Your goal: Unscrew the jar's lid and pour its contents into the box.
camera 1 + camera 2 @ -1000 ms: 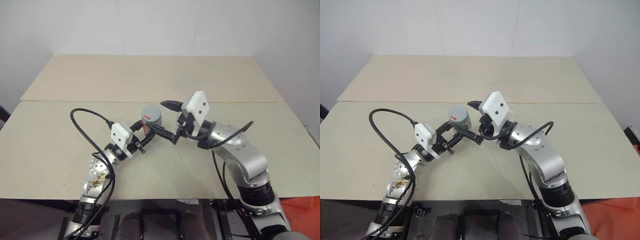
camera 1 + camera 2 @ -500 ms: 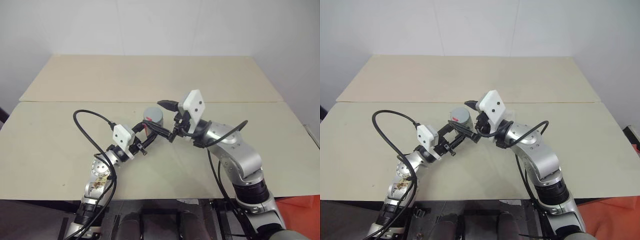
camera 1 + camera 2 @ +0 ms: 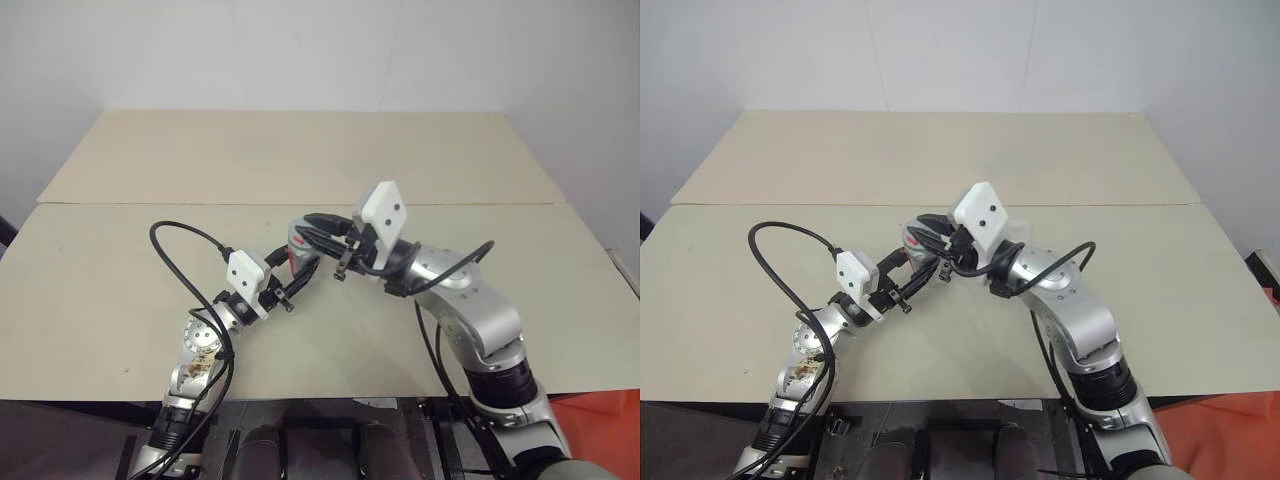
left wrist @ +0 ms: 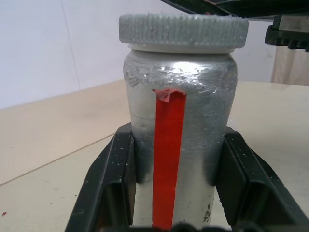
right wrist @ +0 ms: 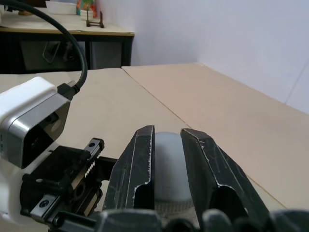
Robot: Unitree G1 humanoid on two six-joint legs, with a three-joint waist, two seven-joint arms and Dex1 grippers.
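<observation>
1. Right now the jar (image 4: 179, 140) is held upright above the tabletop (image 3: 300, 160), roughly over its middle, with the left gripper (image 4: 176, 183) clamped on its lower body, one black finger on each side of the red stripe (image 4: 166, 159)
2. Just above that grip, the right gripper (image 5: 166, 159) reaches in from the other side and its jaws are opening over the lid (image 4: 183, 30); from its wrist view the fingers have the rounded grey top between them
3. Judging by this, the step in hand is the unscrewing itself, with the lid seated on the jar and no gap showing under its ribbed rim
4. To do it well, I would want the left jaws to hold the jar body firm and steady so it does not spin with the cap, while the right wrist does the turning about the jar's own upright axis
5. A grip set off-centre on the lid could slip across the ribbing, so the right fingers should sit square across its width
6. Keeping the jar upright matters too, since whatever is inside could spill once the cap loosens
7. As for the box, I cannot spot it near the jar from where I stand, so the pour is a later matter
</observation>
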